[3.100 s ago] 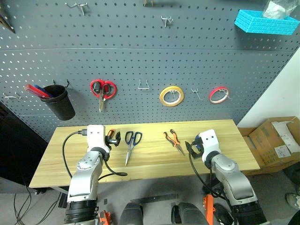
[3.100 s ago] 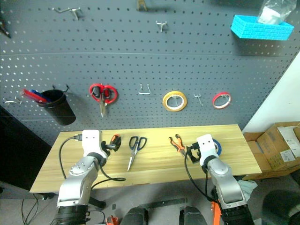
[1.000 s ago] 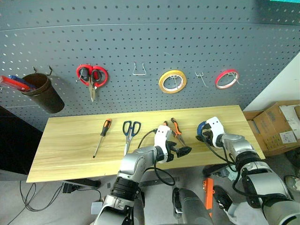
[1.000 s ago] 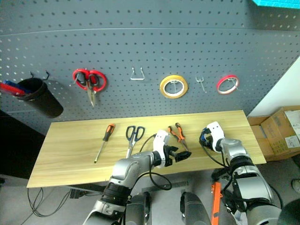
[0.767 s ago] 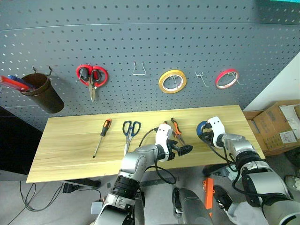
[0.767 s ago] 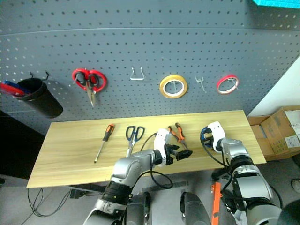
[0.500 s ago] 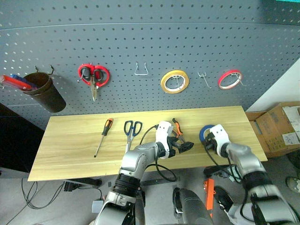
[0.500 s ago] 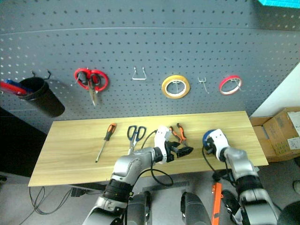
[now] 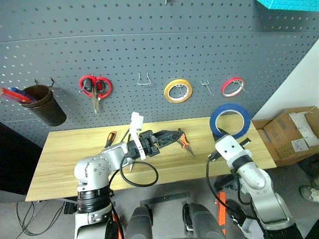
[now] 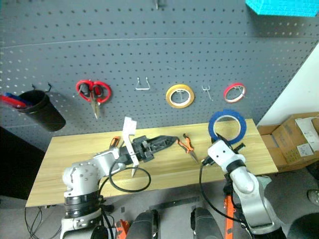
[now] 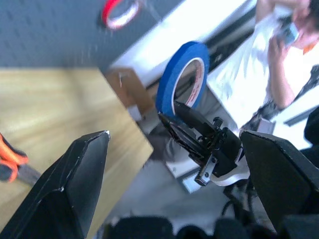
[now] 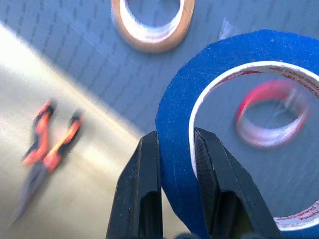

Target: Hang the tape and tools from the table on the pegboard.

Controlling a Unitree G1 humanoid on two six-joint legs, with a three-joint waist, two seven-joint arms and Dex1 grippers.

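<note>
Near the table's (image 9: 60,164) right edge, my right gripper (image 12: 177,144) pinches the blue tape (image 9: 230,120) by its rim, ring upright, lifted off the wood. My left gripper (image 9: 172,135) hangs spread wide and empty, mid-table beside the pliers (image 9: 185,144). Farther back, yellow roll (image 9: 178,90) and red roll (image 9: 233,86) hang on the pegboard (image 9: 149,45).

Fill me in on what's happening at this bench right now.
The robot is hanging items on the pegboard. Its right gripper is shut on the blue tape, holding the roll upright in the air above the table, below the empty hook between the yellow roll and red roll. The left gripper is open and holds nothing. The pliers lie on the table.
</note>
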